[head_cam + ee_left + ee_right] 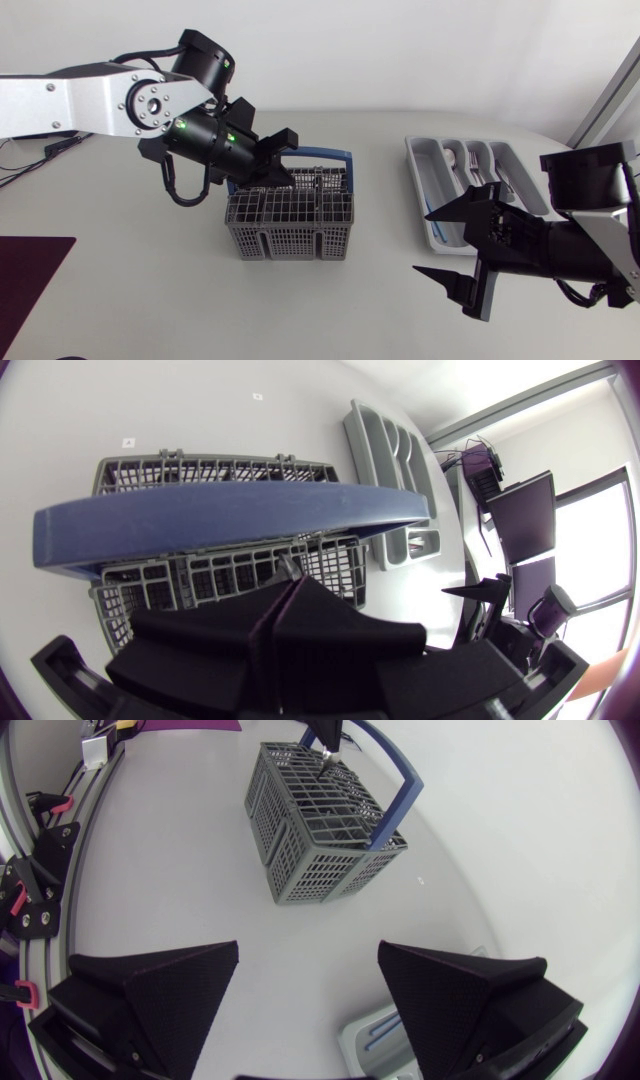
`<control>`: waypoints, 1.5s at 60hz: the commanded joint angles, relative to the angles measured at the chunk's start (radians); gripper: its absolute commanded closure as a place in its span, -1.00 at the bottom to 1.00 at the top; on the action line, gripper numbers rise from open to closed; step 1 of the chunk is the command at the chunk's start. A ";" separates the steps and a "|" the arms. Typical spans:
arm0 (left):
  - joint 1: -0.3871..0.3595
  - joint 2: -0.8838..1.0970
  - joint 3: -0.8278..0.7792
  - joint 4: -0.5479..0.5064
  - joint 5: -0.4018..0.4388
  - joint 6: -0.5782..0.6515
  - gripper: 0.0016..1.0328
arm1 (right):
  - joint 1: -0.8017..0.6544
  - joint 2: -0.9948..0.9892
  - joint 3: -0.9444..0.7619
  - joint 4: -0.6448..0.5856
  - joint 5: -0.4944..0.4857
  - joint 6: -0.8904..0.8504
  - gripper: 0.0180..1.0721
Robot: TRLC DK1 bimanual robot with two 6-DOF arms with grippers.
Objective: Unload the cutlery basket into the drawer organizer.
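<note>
Slanting into the cutlery basket (290,240), left pincer (285,180) clenched, seemingly on a utensil (289,567); right pincer (424,242) released.

Silver-grey left arm (70,100) at upper left, round joint cover ringed with screws, black wrist housing with green lights (183,127), looped black cable (185,192) beneath, right arm (590,235) at lower right, white link, black housing, right gripper (309,948) with matte black wedge fingers (160,985), faint red edge lines.

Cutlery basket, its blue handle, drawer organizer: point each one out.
cutlery basket (290,240), head view, on its near mesh wall.
blue handle (230,520), left wrist view, on the middle of the bar.
drawer organizer (420,180), head view, on its outer wall facing the basket.
</note>
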 commanded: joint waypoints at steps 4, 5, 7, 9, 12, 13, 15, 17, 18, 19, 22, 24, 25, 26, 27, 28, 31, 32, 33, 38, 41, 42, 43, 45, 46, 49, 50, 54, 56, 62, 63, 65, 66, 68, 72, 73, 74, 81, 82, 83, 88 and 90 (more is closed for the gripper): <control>0.009 -0.057 -0.035 -0.008 0.032 -0.022 0.62 | 0.029 -0.021 -0.018 -0.013 0.023 0.013 -0.91; 0.009 -0.062 -0.036 -0.008 0.036 -0.022 0.62 | 0.032 -0.024 -0.020 -0.016 0.026 0.014 -0.91; 0.011 -0.065 -0.038 -0.008 0.041 -0.023 0.62 | 0.035 -0.029 -0.020 -0.019 0.029 0.016 -0.91; 0.011 -0.069 -0.041 -0.008 0.050 -0.023 0.62 | 0.040 -0.038 -0.018 -0.027 0.029 0.019 -0.91; 0.012 -0.083 -0.045 -0.009 0.061 -0.025 0.62 | 0.040 -0.047 -0.018 -0.033 0.032 0.019 -0.91; 0.012 -0.089 -0.047 -0.009 0.067 -0.025 0.62 | 0.040 -0.052 -0.018 -0.037 0.034 0.019 -0.91; 0.012 -0.097 -0.050 -0.011 0.074 -0.025 0.62 | 0.041 -0.053 -0.017 -0.039 0.037 0.020 -0.91; 0.011 -0.106 -0.052 -0.011 0.085 -0.026 0.62 | 0.044 -0.059 -0.015 -0.045 0.038 0.025 -0.91; 0.011 -0.109 -0.052 -0.011 0.087 -0.026 0.62 | 0.046 -0.061 -0.013 -0.047 0.040 0.025 -0.91; 0.009 -0.112 -0.052 -0.011 0.090 -0.028 0.62 | 0.048 -0.064 -0.012 -0.051 0.041 0.026 -0.91; 0.003 -0.129 -0.053 -0.011 0.102 -0.030 0.62 | 0.058 -0.072 -0.006 -0.056 0.051 0.034 -0.91; 0.002 -0.141 -0.053 -0.011 0.113 -0.031 0.62 | 0.069 -0.076 0.000 -0.062 0.058 0.037 -0.91; 0.002 -0.146 -0.053 -0.011 0.116 -0.031 0.62 | 0.072 -0.078 0.002 -0.067 0.060 0.039 -0.91; 0.000 -0.151 -0.053 -0.011 0.117 -0.031 0.62 | 0.074 -0.079 0.003 -0.068 0.063 0.042 -0.91; 0.000 -0.160 -0.053 -0.012 0.117 -0.033 0.62 | 0.077 -0.082 0.003 -0.070 0.063 0.043 -0.91; 0.000 -0.166 -0.053 -0.012 0.117 -0.033 0.62 | 0.078 -0.084 0.005 -0.071 0.064 0.046 -0.91; 0.002 -0.180 -0.052 -0.019 0.117 -0.034 0.62 | 0.089 -0.089 0.008 -0.077 0.072 0.051 -0.91; 0.002 -0.189 -0.052 -0.022 0.117 -0.036 0.62 | 0.094 -0.090 0.008 -0.077 0.075 0.053 -0.91; 0.003 -0.195 -0.052 -0.023 0.117 -0.037 0.62 | 0.095 -0.092 0.008 -0.077 0.078 0.054 -0.91; 0.006 -0.223 -0.045 -0.037 0.117 -0.040 0.62 | 0.104 -0.095 0.010 -0.077 0.083 0.062 -0.91; 0.009 -0.241 -0.036 -0.058 0.117 -0.040 0.62 | 0.110 -0.096 0.011 -0.077 0.084 0.066 -0.91; 0.009 -0.246 -0.033 -0.061 0.117 -0.040 0.62 | 0.112 -0.096 0.013 -0.079 0.084 0.066 -0.91; 0.011 -0.250 -0.032 -0.066 0.117 -0.040 0.62 | 0.115 -0.098 0.014 -0.079 0.086 0.069 -0.91; 0.012 -0.259 -0.026 -0.077 0.117 -0.040 0.62 | 0.120 -0.098 0.016 -0.079 0.090 0.076 -0.91; 0.012 -0.266 -0.019 -0.085 0.116 -0.040 0.62 | 0.124 -0.099 0.017 -0.079 0.092 0.080 -0.91; 0.014 -0.276 -0.012 -0.098 0.116 -0.039 0.62 | 0.132 -0.105 0.017 -0.079 0.095 0.086 -0.91; 0.014 -0.278 -0.012 -0.100 0.116 -0.039 0.62 | 0.133 -0.107 0.019 -0.079 0.097 0.089 -0.91; 0.017 -0.301 -0.001 -0.117 0.116 -0.036 0.62 | 0.140 -0.108 0.023 -0.079 0.100 0.096 -0.91; 0.017 -0.304 0.002 -0.123 0.116 -0.036 0.62 | 0.140 -0.112 0.025 -0.079 0.098 0.102 -0.91; 0.006 -0.324 0.017 -0.161 0.116 0.000 0.62 | 0.143 -0.119 0.036 -0.080 0.097 0.119 -0.91; 0.005 -0.325 0.019 -0.164 0.116 0.009 0.62 | 0.143 -0.119 0.039 -0.082 0.097 0.120 -0.91; -0.004 -0.327 0.020 -0.173 0.116 0.032 0.62 | 0.143 -0.119 0.040 -0.082 0.093 0.125 -0.91; -0.014 -0.327 0.020 -0.178 0.116 0.049 0.62 | 0.143 -0.119 0.043 -0.082 0.089 0.126 -0.91; -0.027 -0.322 0.019 -0.181 0.117 0.073 0.62 | 0.143 -0.118 0.046 -0.082 0.078 0.132 -0.91; -0.060 -0.315 0.016 -0.195 0.119 0.144 0.64 | 0.143 -0.115 0.054 -0.083 0.061 0.145 -0.91; -0.069 -0.313 0.014 -0.196 0.119 0.161 0.64 | 0.144 -0.113 0.056 -0.083 0.058 0.146 -0.91; -0.077 -0.310 0.011 -0.196 0.119 0.174 0.64 | 0.144 -0.112 0.057 -0.083 0.052 0.148 -0.91; -0.130 -0.282 0.005 -0.201 0.131 0.277 0.64 | 0.146 -0.087 0.074 -0.080 0.017 0.166 -0.91; -0.133 -0.279 0.005 -0.201 0.133 0.291 0.64 | 0.146 -0.081 0.076 -0.080 0.012 0.168 -0.91; -0.136 -0.276 0.004 -0.201 0.134 0.305 0.64 | 0.146 -0.075 0.079 -0.080 0.008 0.168 -0.91; -0.179 -0.261 0.007 -0.216 0.140 0.394 0.64 | 0.147 -0.044 0.095 -0.071 -0.026 0.180 -0.91; -0.189 -0.256 0.008 -0.218 0.140 0.417 0.64 | 0.149 -0.032 0.102 -0.067 -0.045 0.189 -0.91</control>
